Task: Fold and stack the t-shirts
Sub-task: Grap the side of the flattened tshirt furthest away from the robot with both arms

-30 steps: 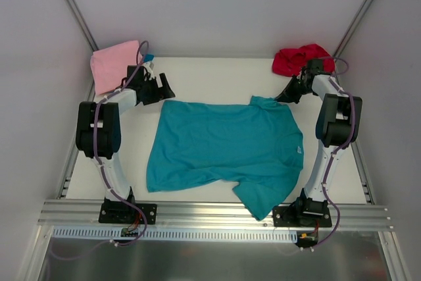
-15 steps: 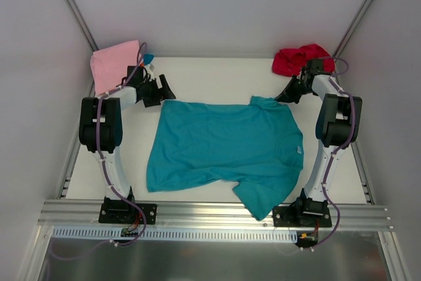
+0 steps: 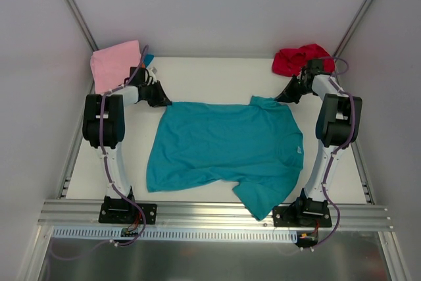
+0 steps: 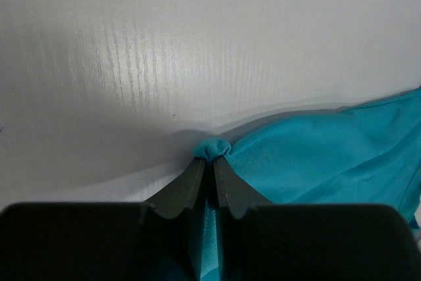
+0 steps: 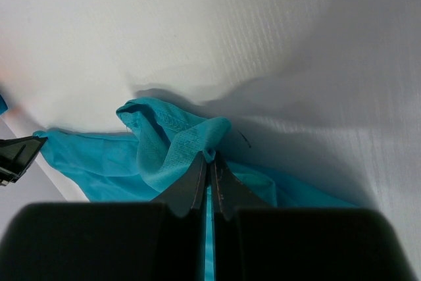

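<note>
Pinching teal t-shirt (image 3: 223,146) at its far corners.
Left claw (image 4: 210,162) and right claw (image 5: 209,157) are clamping bunched cloth; limp, light, likely sagging between.

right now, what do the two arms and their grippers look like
Both the left arm and right arm are slim white links with bulky black joint housings. Purple cables loop along each. Black base plates sit bolted to a silver rail. The left gripper and right gripper have dark, matte fingers tapering to narrow wedge tips.
</note>
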